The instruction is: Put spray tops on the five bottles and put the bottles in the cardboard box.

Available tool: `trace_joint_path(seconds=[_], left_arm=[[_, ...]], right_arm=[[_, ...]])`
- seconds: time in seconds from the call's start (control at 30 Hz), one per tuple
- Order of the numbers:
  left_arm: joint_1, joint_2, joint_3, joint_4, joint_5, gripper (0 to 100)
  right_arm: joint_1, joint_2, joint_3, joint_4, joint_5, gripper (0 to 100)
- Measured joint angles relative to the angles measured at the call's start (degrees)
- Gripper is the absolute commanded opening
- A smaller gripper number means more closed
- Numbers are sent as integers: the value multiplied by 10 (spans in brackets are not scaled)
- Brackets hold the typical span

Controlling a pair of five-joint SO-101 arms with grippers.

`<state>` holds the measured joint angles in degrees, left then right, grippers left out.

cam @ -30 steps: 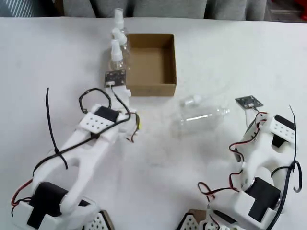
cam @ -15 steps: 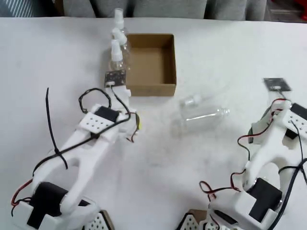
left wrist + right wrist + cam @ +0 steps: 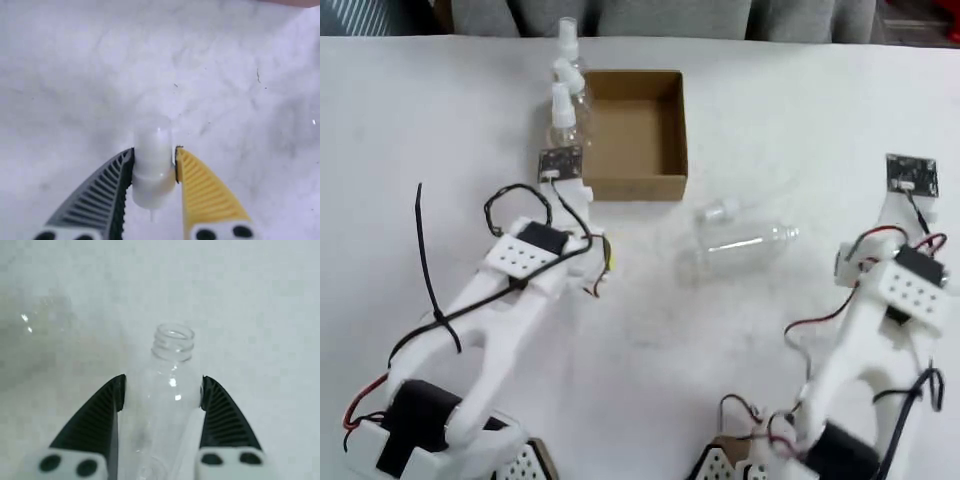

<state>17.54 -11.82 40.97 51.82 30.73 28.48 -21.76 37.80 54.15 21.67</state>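
1. The left tool (image 3: 154,150) squeezes a spray top (image 3: 152,172).
2. Three topped bottles (image 3: 563,110) stand just left of the cardboard box (image 3: 635,186), outside it.
3. A clear bottle (image 3: 745,245) lies on the counter (image 3: 420,120), right of the box.
4. The right tool (image 3: 163,381) grips an open bottle (image 3: 167,347).

Left pincer (image 3: 154,152), one finger grey and one yellow, clamps a spray top (image 3: 151,175) between them; right pincer (image 3: 162,382), black-fingered, grips a bottle (image 3: 172,347) between its fingers.
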Motion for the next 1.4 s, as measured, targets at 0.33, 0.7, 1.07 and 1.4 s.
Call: trace_joint_path(seconds=[0.33,0.7,1.07,1.4], left_arm=[[-8,0,-1,0,-1,22],[-65,-203,-43,81,-37,24],[-76,-361,-252,71,-206,24],[-2,-327,-338,-133,-236,24]], right_arm=[[-125,-166,123,-270,-81,38],[-295,-402,292,-361,-98,37],[-500,-599,400,-362,-161,37],[-604,-708,556,-431,-164,37]])
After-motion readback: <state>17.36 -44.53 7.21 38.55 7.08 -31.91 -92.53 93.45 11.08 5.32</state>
